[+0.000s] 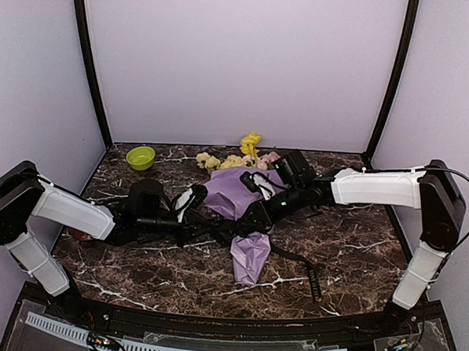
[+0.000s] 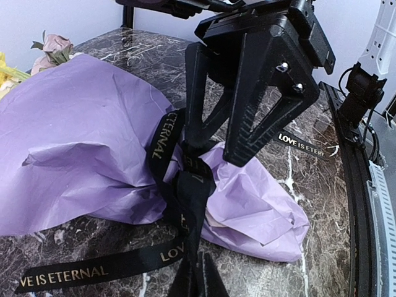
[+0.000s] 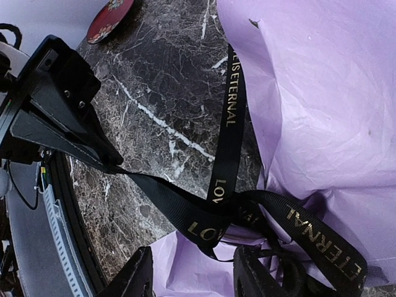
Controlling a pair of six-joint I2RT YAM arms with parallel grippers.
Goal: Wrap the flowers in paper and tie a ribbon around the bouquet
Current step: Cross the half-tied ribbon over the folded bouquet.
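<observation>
Wrapped bouquet (image 1: 235, 193) on desk (image 1: 348, 256): lilac paper (image 2: 80, 124) cone holding flowers (image 1: 250, 145).
Ribbon (image 2: 185, 185) knotted at bouquet's neck; left gripper (image 3: 112, 162) jaws pinch its tail; right gripper (image 2: 216, 145) jaws spread above knot; green bowl (image 1: 140, 157) behind-left.

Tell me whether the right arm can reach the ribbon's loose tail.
Probably yes: the loose tail of the ribbon lies on bare table near the open right gripper, nothing covering it.
</observation>
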